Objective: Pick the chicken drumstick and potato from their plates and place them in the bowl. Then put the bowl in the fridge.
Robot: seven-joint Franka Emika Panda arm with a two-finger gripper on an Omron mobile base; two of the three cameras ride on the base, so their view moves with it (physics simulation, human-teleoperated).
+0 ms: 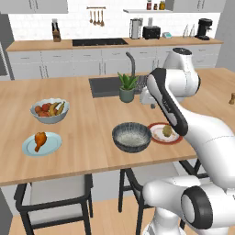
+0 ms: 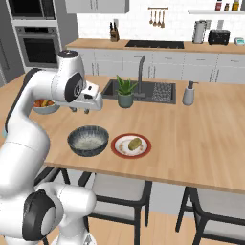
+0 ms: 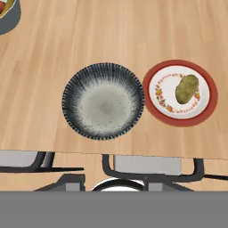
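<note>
On the counter: 2 bowls [image 3: 103,101], 1 potato [image 3: 187,88], 1 drumstick [image 1: 40,140]; pincer state unclear.

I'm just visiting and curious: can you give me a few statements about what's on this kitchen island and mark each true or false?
1. The dark grey bowl has food in it. False: it is empty.
2. The potato lies on the red-rimmed plate. True.
3. The chicken drumstick lies on the light blue plate. True.
4. The red-rimmed plate sits far from the bowl. False: it is right beside it.
5. A potted plant stands by the sink. True.
</note>
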